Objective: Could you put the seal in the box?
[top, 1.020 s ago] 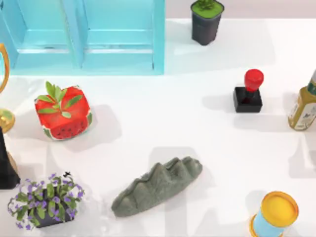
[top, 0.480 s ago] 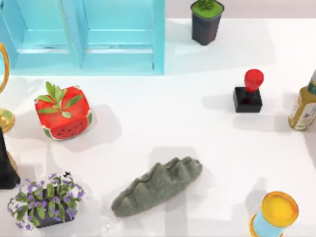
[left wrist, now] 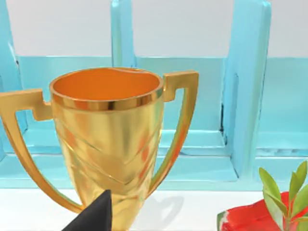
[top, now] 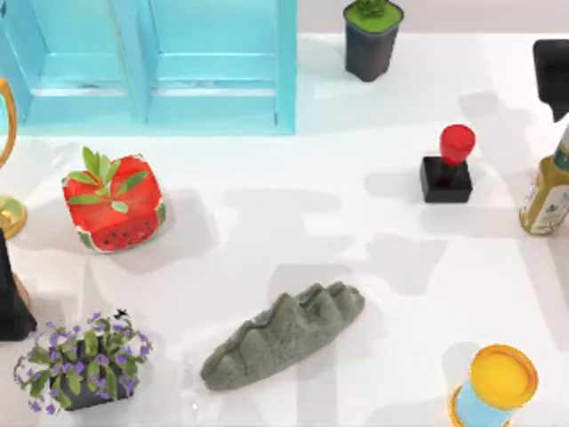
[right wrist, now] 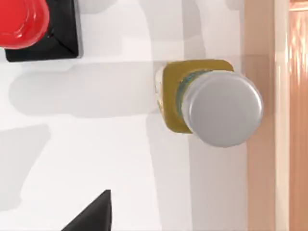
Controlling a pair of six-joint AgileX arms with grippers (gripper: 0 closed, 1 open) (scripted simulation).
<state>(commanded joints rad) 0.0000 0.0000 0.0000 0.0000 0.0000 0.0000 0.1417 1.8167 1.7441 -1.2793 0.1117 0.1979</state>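
The seal (top: pixel 447 165), a black square block with a glossy red knob, stands upright on the white table right of centre. In the right wrist view the seal (right wrist: pixel 29 24) lies at the picture's corner. The box (top: pixel 151 67) is an open light-blue crate with dividers at the table's back left, and its blue wall (left wrist: pixel 245 96) also fills the background of the left wrist view. My right gripper (top: pixel 553 71) comes in at the right edge, behind and to the right of the seal and apart from it. My left gripper (top: pixel 11 294) stays parked at the left edge.
A yellow bottle with a grey cap (top: pixel 548 191) stands just right of the seal. A dark pot with a green plant (top: pixel 372 36) sits at the back. A gold trophy (left wrist: pixel 108 139), watermelon planter (top: pixel 114 203), grey rock (top: pixel 284 336), purple flowers (top: pixel 80 360) and yellow-lidded can (top: pixel 495 387) surround the middle.
My right arm has come into the top view at the right edge, and arm shadows now lie across the table's middle. The seal and the other objects have not moved.
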